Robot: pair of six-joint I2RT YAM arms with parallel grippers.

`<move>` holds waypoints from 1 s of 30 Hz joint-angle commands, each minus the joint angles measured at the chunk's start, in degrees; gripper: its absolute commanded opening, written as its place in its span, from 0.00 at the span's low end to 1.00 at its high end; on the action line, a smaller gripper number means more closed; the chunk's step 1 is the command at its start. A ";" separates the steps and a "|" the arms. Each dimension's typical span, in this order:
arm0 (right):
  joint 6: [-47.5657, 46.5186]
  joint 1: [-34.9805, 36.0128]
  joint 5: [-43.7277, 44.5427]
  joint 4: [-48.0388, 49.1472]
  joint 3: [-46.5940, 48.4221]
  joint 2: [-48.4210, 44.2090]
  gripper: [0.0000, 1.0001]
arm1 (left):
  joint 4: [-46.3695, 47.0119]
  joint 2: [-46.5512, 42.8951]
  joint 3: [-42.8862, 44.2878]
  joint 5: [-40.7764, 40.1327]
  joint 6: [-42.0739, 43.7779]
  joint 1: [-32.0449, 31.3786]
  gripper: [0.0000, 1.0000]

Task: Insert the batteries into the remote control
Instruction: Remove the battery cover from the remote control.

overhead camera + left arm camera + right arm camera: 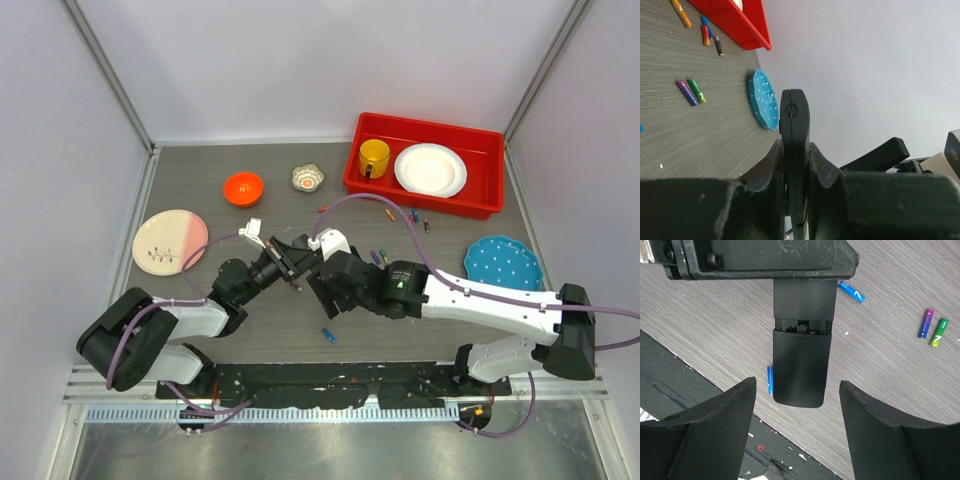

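Grippers meet mid-table in the top view. The left gripper (287, 262) and right gripper (320, 284) sit nose to nose, with the remote control (297, 270) between them, hard to separate from the black fingers. Loose batteries lie on the table (300, 215): a blue battery (328, 335) near the front edge, others scattered in small groups toward the red bin (420, 203).

Left wrist view: the remote control is seen edge-on and upright in frame. The left fingers (767, 170) pinch it on both flat faces in a firm clamp, off the table. A purple battery (686, 92) and green battery (696, 90) lie side by side beyond.

Right wrist view: the remote's long axis runs straight down the frame, from the left gripper toward the right fingers (705, 430). These stand wide apart, holding nothing. The remote's free end is centred on their gap and reaches just into it. The back cover looks slid partway, with a dark slot at the seam.

Judgement: the right arm is the free one. Its next move turns on that axis, either closing on the cover end or turning off for a battery. A blue one shows just beside the remote, on the table beneath.
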 commanded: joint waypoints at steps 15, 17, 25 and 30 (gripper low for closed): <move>-1.37 0.42 4.25 -0.66 3.19 1.62 0.54 | 2.75 0.66 1.98 1.53 0.55 0.28 0.00; -1.28 0.42 4.25 -0.75 3.01 1.53 0.52 | 2.75 0.66 1.98 1.53 0.55 0.28 0.00; -1.10 0.42 3.29 -0.75 2.92 -0.31 0.42 | 1.26 0.40 2.07 1.10 1.77 0.28 0.00; -0.84 0.42 1.36 -0.83 2.40 -2.25 0.40 | -1.11 -0.13 2.33 0.39 2.74 0.45 0.00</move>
